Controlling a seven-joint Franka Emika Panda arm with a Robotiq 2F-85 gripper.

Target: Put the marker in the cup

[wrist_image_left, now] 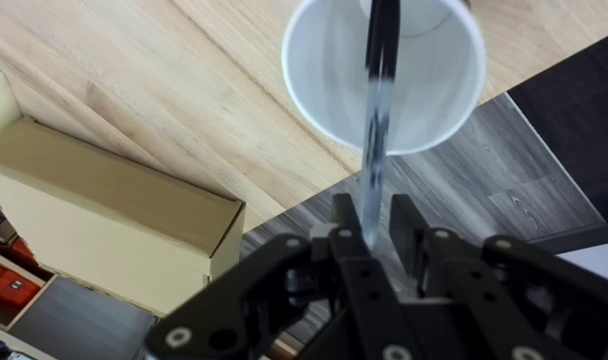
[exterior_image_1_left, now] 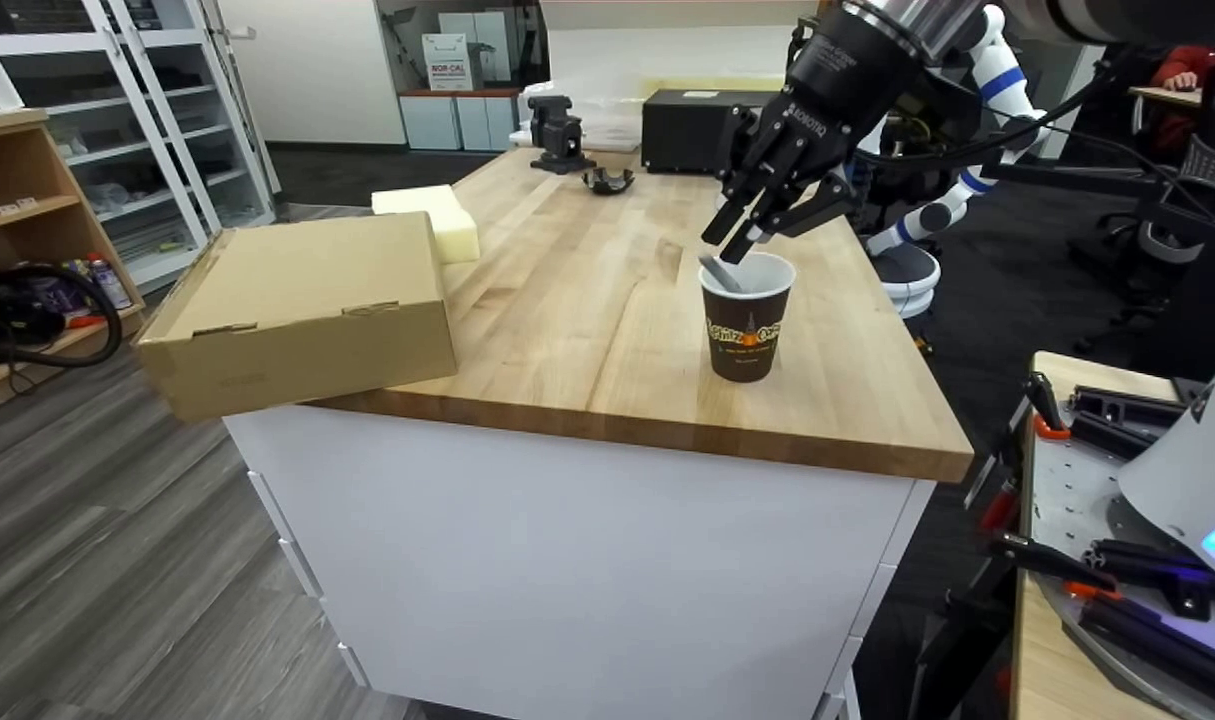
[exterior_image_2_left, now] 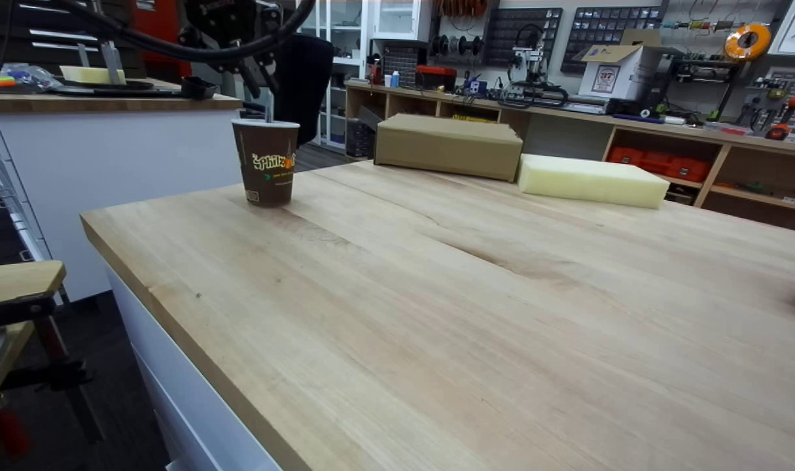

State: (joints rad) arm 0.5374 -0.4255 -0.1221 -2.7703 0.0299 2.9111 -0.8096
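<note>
Brown cup (exterior_image_1_left: 745, 335) has the marker (wrist_image_left: 378, 117), dark end in, tail toward six o'clock in the wrist view; claw (wrist_image_left: 375, 206) parted: let it settle, then lift off

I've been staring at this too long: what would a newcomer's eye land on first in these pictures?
Probably the dark brown Philz paper cup, standing upright near one end of the wooden countertop, with the marker reaching into it. Just above hangs the black gripper, its jaws parted on either side of the marker. Next might come the cardboard box, jutting past the countertop's edge in an exterior view.
</note>
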